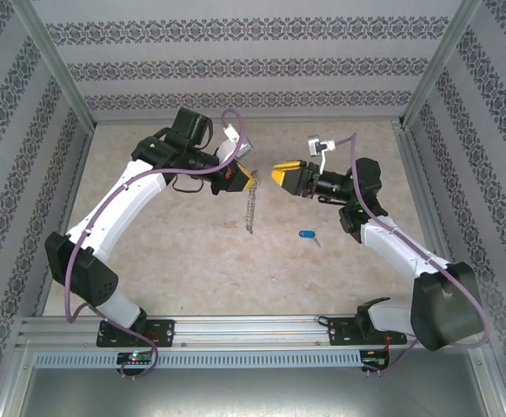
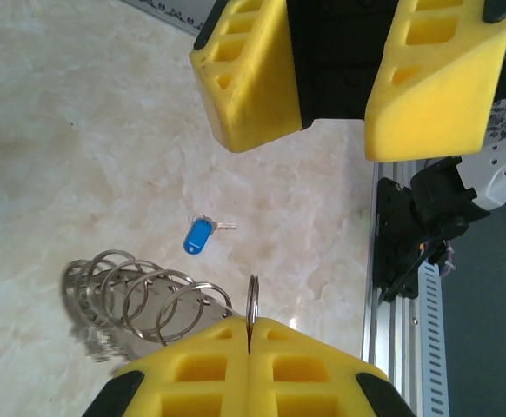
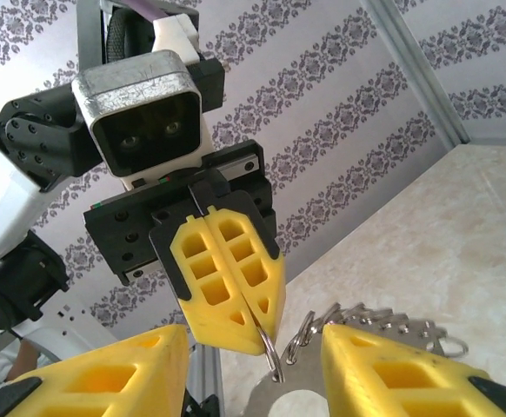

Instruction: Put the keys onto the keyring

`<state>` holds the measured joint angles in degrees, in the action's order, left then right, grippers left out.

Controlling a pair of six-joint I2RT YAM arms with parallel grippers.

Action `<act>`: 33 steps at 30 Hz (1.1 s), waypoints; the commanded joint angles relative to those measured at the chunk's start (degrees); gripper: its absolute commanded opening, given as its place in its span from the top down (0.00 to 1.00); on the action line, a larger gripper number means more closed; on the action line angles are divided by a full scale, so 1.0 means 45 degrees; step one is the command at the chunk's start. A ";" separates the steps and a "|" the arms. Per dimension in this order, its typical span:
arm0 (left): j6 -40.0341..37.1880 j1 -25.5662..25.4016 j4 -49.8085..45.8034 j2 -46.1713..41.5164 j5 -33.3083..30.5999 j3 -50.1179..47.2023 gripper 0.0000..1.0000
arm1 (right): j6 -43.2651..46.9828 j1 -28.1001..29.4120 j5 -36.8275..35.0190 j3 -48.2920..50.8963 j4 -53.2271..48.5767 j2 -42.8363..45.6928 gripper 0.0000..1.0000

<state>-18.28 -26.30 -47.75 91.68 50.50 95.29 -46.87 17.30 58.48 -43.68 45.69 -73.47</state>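
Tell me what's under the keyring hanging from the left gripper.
Pale tabletop; the blue key lies apart on it, toward the right arm. The left gripper's shut fingers hide the bit of keyring they pinch.

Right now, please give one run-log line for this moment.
left gripper: shut on keyring | right gripper: open, facing it | key: lying on table

Top view looks down from above-behind over whole table (image 1: 192,261); close wrist views face each other, left seeing right tool (image 2: 331,130), right seeing left tool (image 3: 257,334), both sharing keyring (image 2: 96,304).
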 commanded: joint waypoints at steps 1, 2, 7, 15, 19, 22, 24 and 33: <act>-0.0748 -0.0118 -0.0669 0.0052 0.0259 0.0583 1.00 | 0.0500 0.0246 0.0559 -0.0559 0.0091 -0.0433 0.56; -0.0763 -0.0112 -0.0700 0.0091 0.0310 0.0617 1.00 | 0.0522 0.0303 0.0589 -0.0645 0.0098 -0.0581 0.56; -0.0820 -0.0129 -0.0738 0.0108 0.0335 0.0622 1.00 | 0.0569 0.0645 0.0714 -0.0985 0.0131 -0.1277 0.57; -0.0780 -0.0121 -0.0663 0.0157 0.0404 0.0599 1.00 | 0.0650 0.0922 0.0814 -0.0640 0.0217 -0.1412 0.59; -0.0770 -0.0115 -0.0669 0.0193 0.0494 0.0632 1.00 | 0.0686 0.0978 0.0840 -0.0339 0.0217 -0.1252 0.61; -0.0780 -0.0112 -0.0664 0.0213 0.0479 0.0654 1.00 | 0.0705 0.1019 0.0910 -0.0245 0.0198 -0.1231 0.62; -0.0760 -0.0114 -0.0652 0.0226 0.0489 0.0660 1.00 | 0.0709 0.1075 0.0911 -0.0205 0.0198 -0.1251 0.64; -0.0689 -0.0114 -0.0605 0.0340 0.0531 0.0759 1.00 | 0.0789 0.1183 0.0911 -0.0230 0.0203 -0.1309 1.00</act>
<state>-20.60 -26.24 -50.11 93.08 50.54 96.14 -44.49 22.02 61.65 -44.91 45.34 -80.09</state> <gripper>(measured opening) 0.051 0.044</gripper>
